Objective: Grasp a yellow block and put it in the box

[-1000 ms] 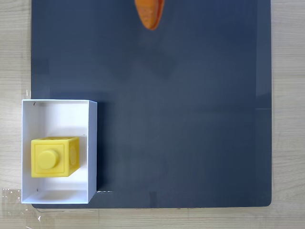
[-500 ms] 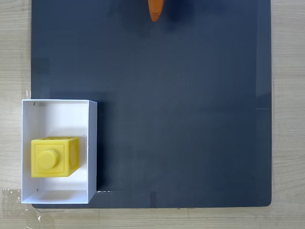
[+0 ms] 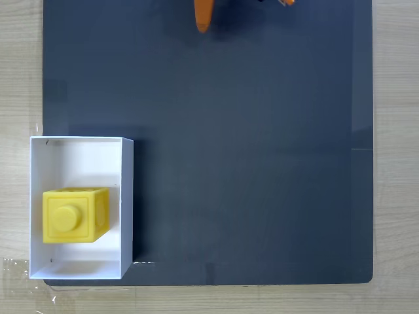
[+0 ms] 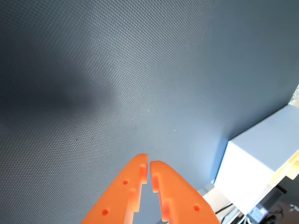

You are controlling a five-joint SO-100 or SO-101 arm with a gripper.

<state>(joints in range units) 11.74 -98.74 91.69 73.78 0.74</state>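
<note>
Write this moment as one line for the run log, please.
block: inside box, stud facing camera | end effector: shut, empty, over dark mat, apart from box | task: placement looks done

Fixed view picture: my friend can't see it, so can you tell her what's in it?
A bright yellow plastic cube with a round stud sits inside a white open-topped rectangular box at the lower left of a dark grey mat. The mat lies on a light wooden table. At the top edge, the orange gripper pokes in, far from the box.
</note>
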